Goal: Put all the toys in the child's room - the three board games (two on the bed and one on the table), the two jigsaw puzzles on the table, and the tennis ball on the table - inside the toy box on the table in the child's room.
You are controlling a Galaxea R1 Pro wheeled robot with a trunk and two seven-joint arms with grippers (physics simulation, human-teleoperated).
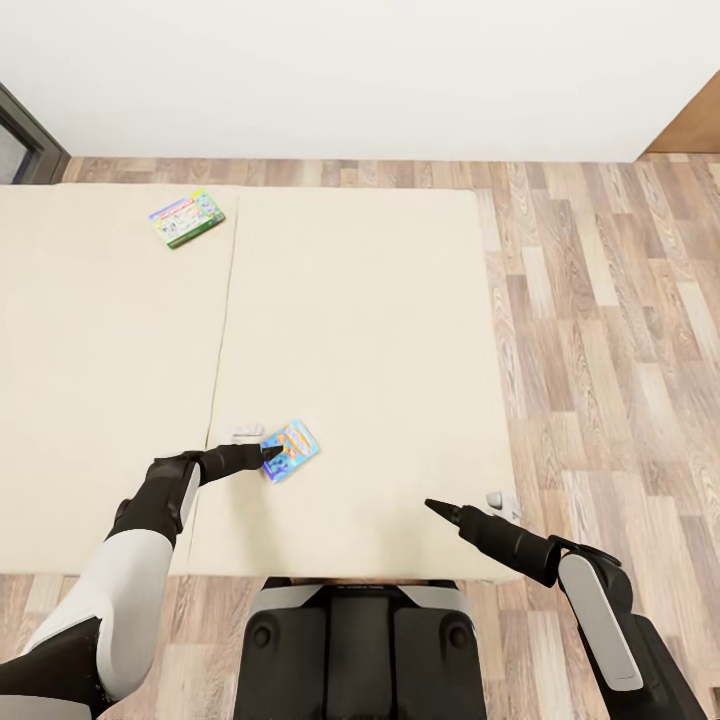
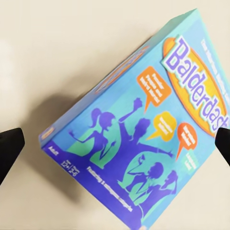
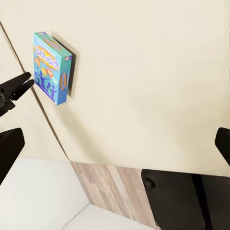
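A mostly blue board game (image 1: 292, 450) lies near the front of the bed (image 1: 370, 320), just right of the seam between the two cream mattresses. My left gripper (image 1: 270, 455) is at its left edge. In the left wrist view the blue box (image 2: 143, 143) sits between the black fingertips (image 2: 9, 148), which stand wide open on either side of it. The right wrist view also shows the same box (image 3: 51, 67). A white-green-yellow board game (image 1: 186, 218) lies at the far left of the bed. My right gripper (image 1: 440, 508) hovers open over the bed's front right corner, holding nothing.
Wood-plank floor (image 1: 610, 330) runs along the bed's right side and behind it, up to a white wall (image 1: 350, 70). A dark door frame (image 1: 25, 140) stands at the far left. My own base (image 1: 360, 640) is against the bed's front edge.
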